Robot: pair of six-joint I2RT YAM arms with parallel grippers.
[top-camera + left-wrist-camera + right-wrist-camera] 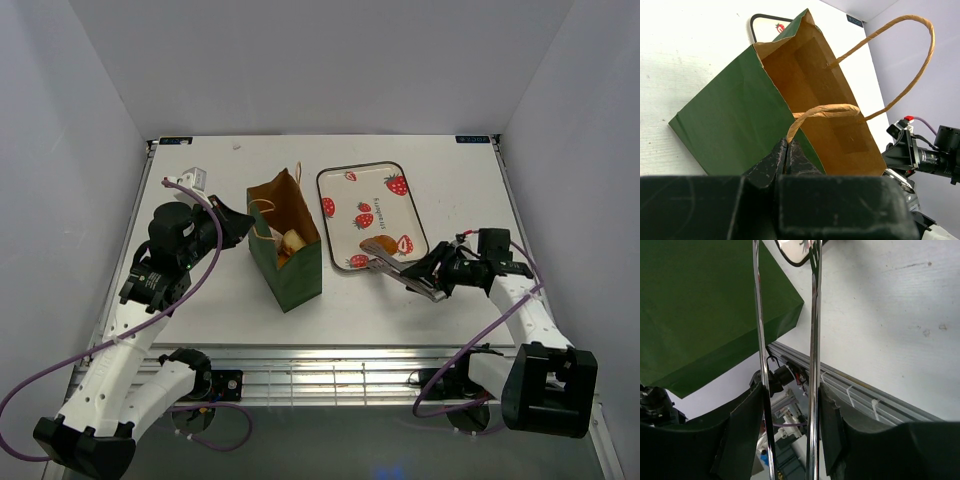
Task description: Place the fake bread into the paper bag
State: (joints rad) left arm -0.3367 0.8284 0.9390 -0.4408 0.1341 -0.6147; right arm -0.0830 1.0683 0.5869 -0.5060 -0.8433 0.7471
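Item: fake bread [381, 244], one golden-brown piece visible on the near corner of the strawberry-printed tray [340, 180]; other pieces [290, 243] already lie inside the paper bag [290, 270], which stands open-mouthed just left of the tray. Left gripper [787, 155]: fingers pressed together on the loop of the bag's near handle [825, 111]. Right gripper [447, 270]: clamped around metal tongs [405, 272], whose tips reach the piece on the tray; whether they have pinched it cannot be told. Hazards, as judged: the smooth tong blades could let the bread slip during the carry; the far handle [910, 65] arches over the mouth and could snag the tongs; a knock on the rim, or a tug from the left arm, could tip the light bag, which is held at one point only. Surface: white table [450, 180], faintly scuffed, with a ribbed metal rail [330, 370] along its near edge. Room: plain pale walls [320, 60] closing in three sides; purple cables [200, 280] trailing from the arms.
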